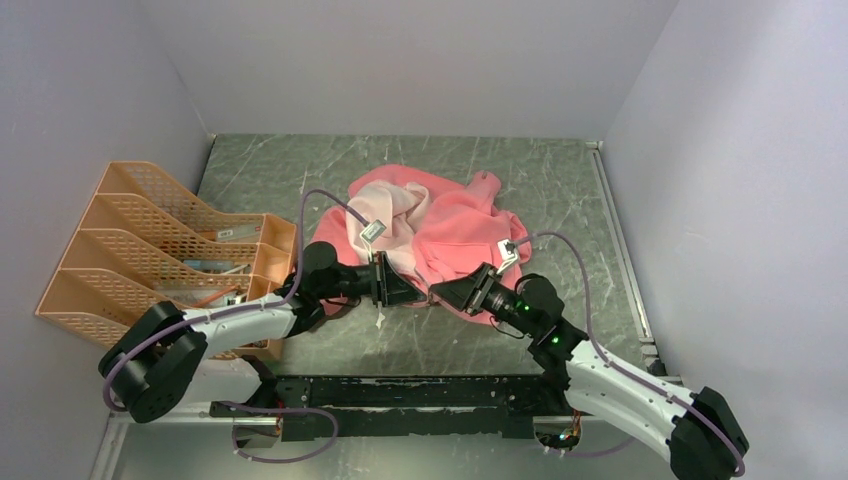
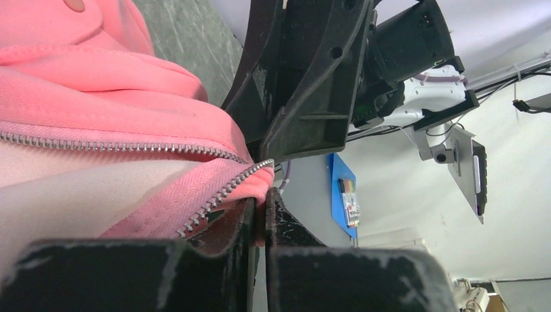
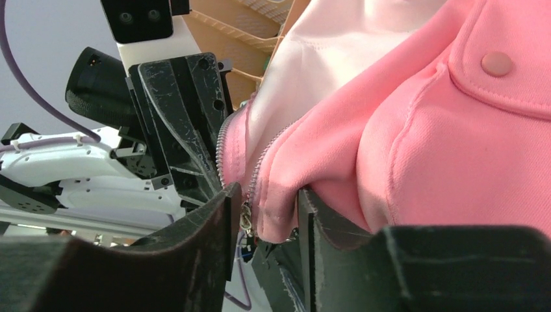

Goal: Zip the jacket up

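Two grippers at jacket [image 1: 450,235]: my left gripper [image 2: 260,214] anchors zipper [image 2: 97,146] end; right gripper [image 3: 266,208] opens around hem, slider [image 3: 247,218] between fingers [image 3: 195,247].

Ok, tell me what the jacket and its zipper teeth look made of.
The jacket looks like soft matte fleece or knit: fine ribbed texture, limp rounded folds. The zipper teeth seem metal, small, silvery and glinting; plated plastic is possible.

The jacket [image 1: 455,235] is salmon pink, its lining [image 1: 400,225] paler pink, its zipper [image 2: 97,145] silvery-toothed. The desk [image 1: 560,190] is dark grey-green marble with white veins. The rack [image 1: 140,230] is peach-orange, pierced in a fine grid. The left hand [image 1: 385,280] and right hand [image 1: 450,292] are black, scuffed pale. Purple cables [image 1: 322,195] trail along the white arms [image 1: 240,322].
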`<action>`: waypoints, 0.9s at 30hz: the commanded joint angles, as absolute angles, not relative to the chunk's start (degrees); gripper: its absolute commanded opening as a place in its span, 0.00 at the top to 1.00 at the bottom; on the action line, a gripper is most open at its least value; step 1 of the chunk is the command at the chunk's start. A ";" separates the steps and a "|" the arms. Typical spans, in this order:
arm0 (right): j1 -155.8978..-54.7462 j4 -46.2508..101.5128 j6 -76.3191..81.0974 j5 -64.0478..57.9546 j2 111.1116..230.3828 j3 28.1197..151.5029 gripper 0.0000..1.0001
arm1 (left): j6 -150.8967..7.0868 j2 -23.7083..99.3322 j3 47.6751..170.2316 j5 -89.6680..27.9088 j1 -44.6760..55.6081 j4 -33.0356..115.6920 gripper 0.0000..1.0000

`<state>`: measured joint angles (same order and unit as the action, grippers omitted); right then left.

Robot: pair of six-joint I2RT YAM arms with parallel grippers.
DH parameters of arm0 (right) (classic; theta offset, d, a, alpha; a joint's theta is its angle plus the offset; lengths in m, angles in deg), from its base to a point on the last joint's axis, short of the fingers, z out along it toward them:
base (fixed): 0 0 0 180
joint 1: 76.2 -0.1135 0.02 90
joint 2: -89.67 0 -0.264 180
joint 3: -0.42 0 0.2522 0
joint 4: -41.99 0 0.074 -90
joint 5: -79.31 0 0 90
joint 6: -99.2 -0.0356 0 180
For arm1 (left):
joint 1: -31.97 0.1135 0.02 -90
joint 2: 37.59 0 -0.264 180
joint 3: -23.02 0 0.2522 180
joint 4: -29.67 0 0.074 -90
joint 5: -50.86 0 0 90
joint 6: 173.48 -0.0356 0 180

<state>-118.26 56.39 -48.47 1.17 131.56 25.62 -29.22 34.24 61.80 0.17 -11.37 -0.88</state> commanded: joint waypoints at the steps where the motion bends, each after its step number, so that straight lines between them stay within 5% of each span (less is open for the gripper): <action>1: -118.28 52.24 -49.00 1.44 128.25 25.50 0.57 | -27.86 34.47 61.75 3.79 -11.99 -4.96 0.92; 16: -118.17 24.00 -43.52 -0.68 114.49 30.18 0.40 | -27.58 34.97 61.64 3.68 -11.94 -5.72 0.92; 27: -118.20 29.28 -46.42 12.30 116.44 30.17 0.39 | -26.80 35.68 61.48 3.49 -11.97 -6.68 0.92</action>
